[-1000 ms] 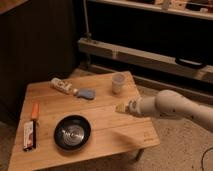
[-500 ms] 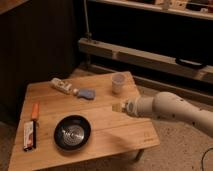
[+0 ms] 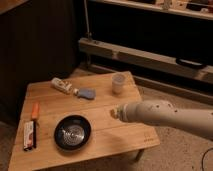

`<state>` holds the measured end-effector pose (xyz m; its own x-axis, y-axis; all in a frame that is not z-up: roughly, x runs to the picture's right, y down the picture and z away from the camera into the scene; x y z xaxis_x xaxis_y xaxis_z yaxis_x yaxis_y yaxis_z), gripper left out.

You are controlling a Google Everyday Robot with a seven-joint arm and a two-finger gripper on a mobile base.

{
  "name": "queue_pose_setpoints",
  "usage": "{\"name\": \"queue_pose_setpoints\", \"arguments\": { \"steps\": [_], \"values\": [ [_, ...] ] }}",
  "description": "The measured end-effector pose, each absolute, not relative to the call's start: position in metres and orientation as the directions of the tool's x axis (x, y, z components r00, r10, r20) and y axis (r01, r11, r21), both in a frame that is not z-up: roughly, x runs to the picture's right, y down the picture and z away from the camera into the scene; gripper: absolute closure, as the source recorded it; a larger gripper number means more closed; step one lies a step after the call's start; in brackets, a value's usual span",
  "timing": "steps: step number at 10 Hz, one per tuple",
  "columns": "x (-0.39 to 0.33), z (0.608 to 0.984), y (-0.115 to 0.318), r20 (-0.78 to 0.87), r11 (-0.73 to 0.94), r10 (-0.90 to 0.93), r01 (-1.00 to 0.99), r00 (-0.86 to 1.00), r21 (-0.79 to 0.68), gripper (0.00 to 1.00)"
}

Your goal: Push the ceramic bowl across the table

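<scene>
The ceramic bowl (image 3: 73, 132) is round, shallow and glossy black with a silvery ringed centre. It sits on the front middle of the light-wood table (image 3: 115, 140). My arm reaches in from the right as a thick white tube. My gripper (image 3: 114, 114) is at its left tip, above the table's middle right, a short way right of and beyond the bowl, not touching it.
A pale translucent cup (image 3: 118, 83) stands at the table's back right. A white bottle (image 3: 62, 86) and a blue-grey object (image 3: 86, 93) lie at the back. An orange pen (image 3: 35, 110) and a small packet (image 3: 29, 135) lie at the left edge. A dark shelf unit stands behind.
My arm has slid a little to the left across the table, bringing the gripper closer to the bowl. The bowl and the other objects have not moved.
</scene>
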<state>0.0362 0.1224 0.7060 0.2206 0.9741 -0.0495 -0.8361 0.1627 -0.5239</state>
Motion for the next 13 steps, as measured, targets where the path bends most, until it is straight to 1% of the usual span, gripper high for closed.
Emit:
{"name": "queue_pose_setpoints", "arguments": {
  "steps": [3, 5, 8, 10, 11, 13],
  "values": [
    [0.018, 0.712, 0.151, -0.116, 0.154, 0.953, -0.774, 0.281, -0.614, 1.00],
    [0.006, 0.721, 0.172, -0.159, 0.163, 0.932, -0.767, 0.326, -0.620, 1.00],
    [-0.009, 0.740, 0.216, -0.231, 0.188, 0.887, -0.770, 0.399, -0.610, 1.00],
    [-0.021, 0.739, 0.237, -0.258, 0.186, 0.861, -0.745, 0.438, -0.640, 1.00],
    [-0.028, 0.739, 0.245, -0.266, 0.175, 0.849, -0.719, 0.456, -0.672, 1.00],
    [-0.040, 0.738, 0.249, -0.262, 0.178, 0.838, -0.692, 0.480, -0.700, 1.00]
  ]
}}
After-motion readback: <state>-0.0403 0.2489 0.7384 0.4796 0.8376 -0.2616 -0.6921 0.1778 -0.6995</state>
